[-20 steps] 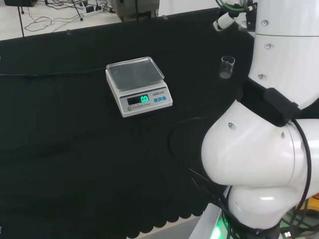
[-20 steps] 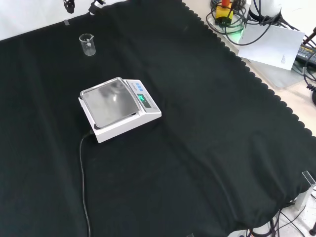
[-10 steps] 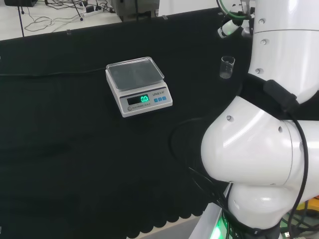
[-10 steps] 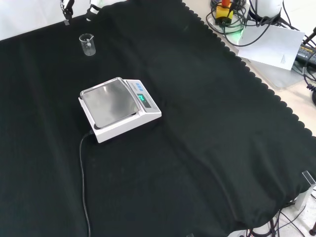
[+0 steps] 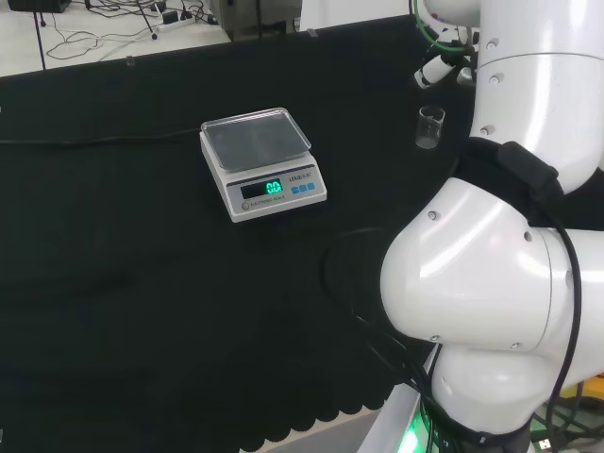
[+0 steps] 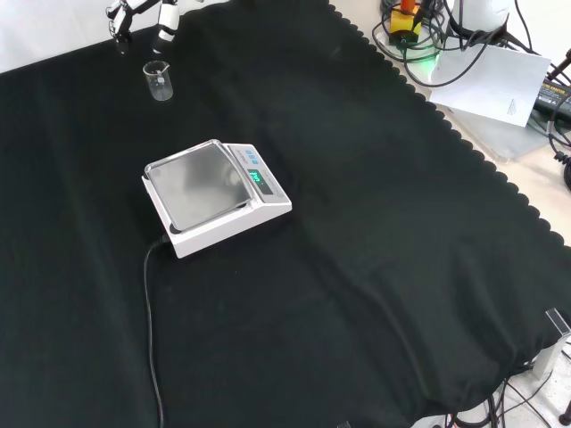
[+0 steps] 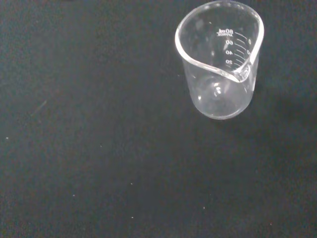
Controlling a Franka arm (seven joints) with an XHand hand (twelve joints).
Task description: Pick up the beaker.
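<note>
- I see the beaker (image 7: 220, 62) as a small clear glass piece with a pouring lip and printed graduation marks, upright and empty on the black cloth (image 6: 375, 250).
- In my front view it (image 6: 158, 80) stands well behind the scale (image 6: 214, 196), near the cloth's far edge.
- The hand (image 6: 143, 16) hangs just above and beyond it, holding nothing; I cannot tell how far its fingers are spread.

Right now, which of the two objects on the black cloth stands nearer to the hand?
The small clear glass beaker, just below the hand in the front view; the white scale sits much farther away.
</note>
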